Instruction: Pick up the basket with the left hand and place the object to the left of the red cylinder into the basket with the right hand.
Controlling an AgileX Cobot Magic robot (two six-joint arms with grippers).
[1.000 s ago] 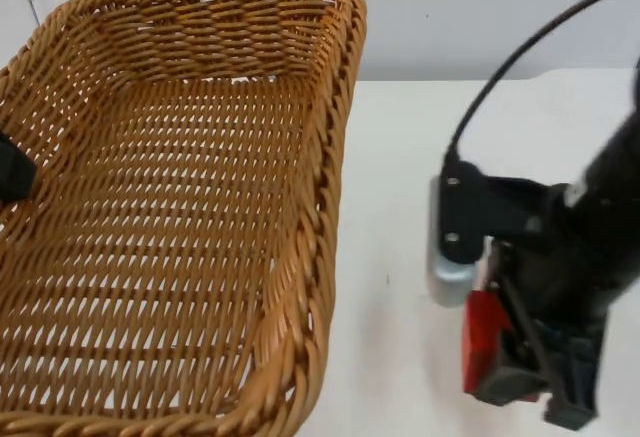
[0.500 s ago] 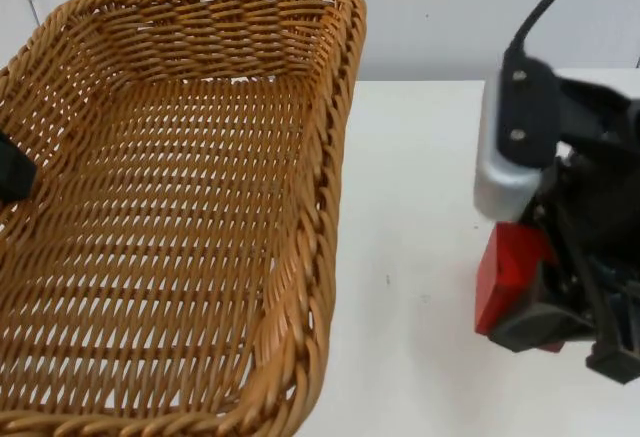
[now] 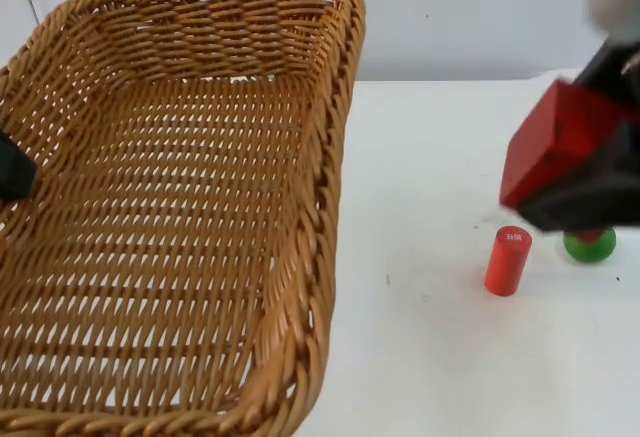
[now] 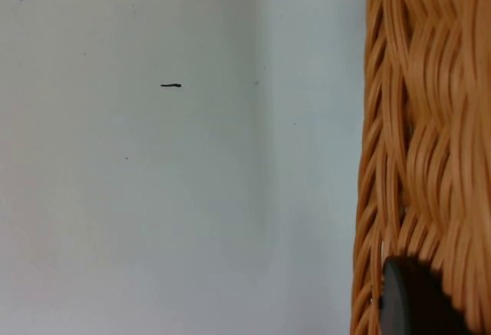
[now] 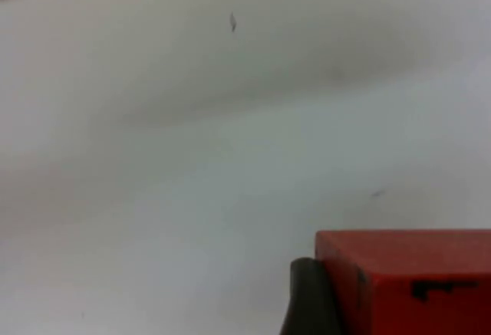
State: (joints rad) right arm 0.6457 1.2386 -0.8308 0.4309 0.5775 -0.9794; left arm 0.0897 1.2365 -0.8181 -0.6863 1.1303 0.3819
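Your right gripper point(image 3: 585, 192) clamps the red block point(image 3: 555, 142), stiff and light-looking, flat-sided, at the frame's right edge, while your left gripper point(image 3: 12, 169) pinches the basket point(image 3: 200, 217) rim at left.

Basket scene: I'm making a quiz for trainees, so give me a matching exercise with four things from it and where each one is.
Things:
1. basket
2. red block
3. red cylinder
4. green ball

Places:
A. lying on the table, left of the green ball
B. gripped on its rim by the left gripper
C. on the table, partly behind the right gripper
D. held above the table

Pairs: 1-B, 2-D, 3-A, 4-C
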